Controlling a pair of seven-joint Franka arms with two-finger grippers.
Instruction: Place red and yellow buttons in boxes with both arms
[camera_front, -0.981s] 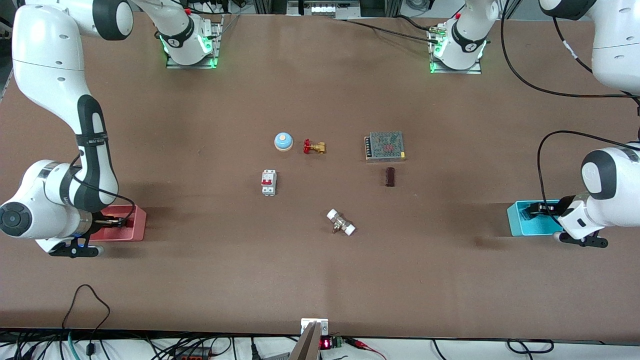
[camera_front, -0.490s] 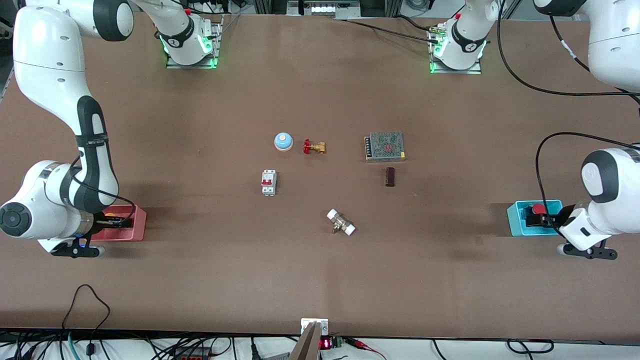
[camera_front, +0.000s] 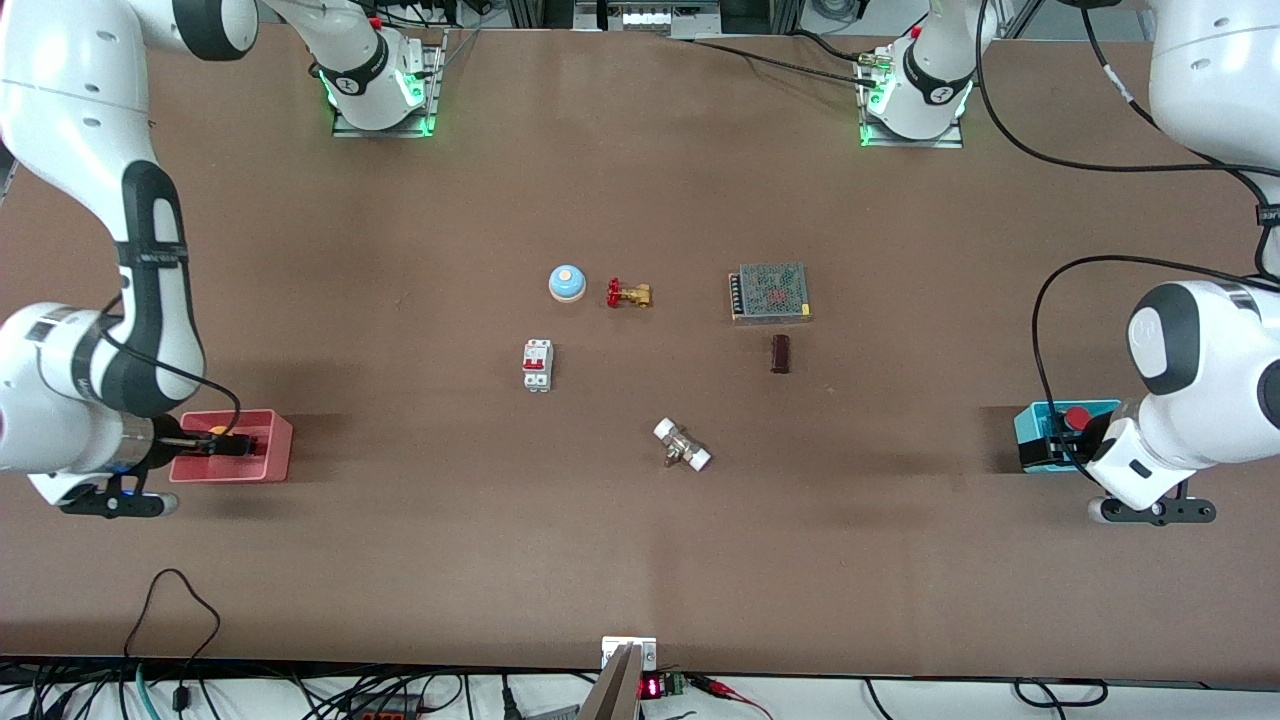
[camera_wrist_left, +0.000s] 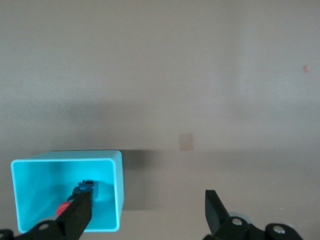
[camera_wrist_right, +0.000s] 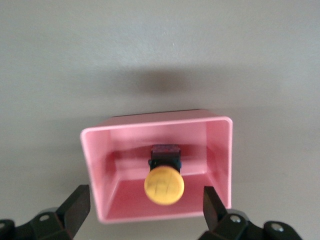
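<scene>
The yellow button (camera_front: 216, 433) lies in the pink-red box (camera_front: 276, 446) at the right arm's end of the table. In the right wrist view the yellow button (camera_wrist_right: 164, 186) rests on the pink box's (camera_wrist_right: 220, 150) floor. My right gripper (camera_front: 215, 447) hangs open and empty just above that box, as the right wrist view (camera_wrist_right: 145, 211) shows. The red button (camera_front: 1077, 417) lies in the cyan-blue box (camera_front: 1030, 425) at the left arm's end. My left gripper (camera_front: 1062, 450) is open and empty above that box's edge. In the left wrist view (camera_wrist_left: 147, 210) the red button (camera_wrist_left: 62, 208) shows inside the cyan box (camera_wrist_left: 40, 180).
Mid-table stand a blue dome bell (camera_front: 566, 283), a brass valve with a red handle (camera_front: 628, 294), a white circuit breaker (camera_front: 537, 365), a mesh-covered power supply (camera_front: 769, 292), a dark brown block (camera_front: 780, 353) and a brass fitting with white ends (camera_front: 682, 445).
Both grippers have risen out of their boxes with the arms drawing up. The yellow and red buttons, held a second ago, now lie released in the boxes.
</scene>
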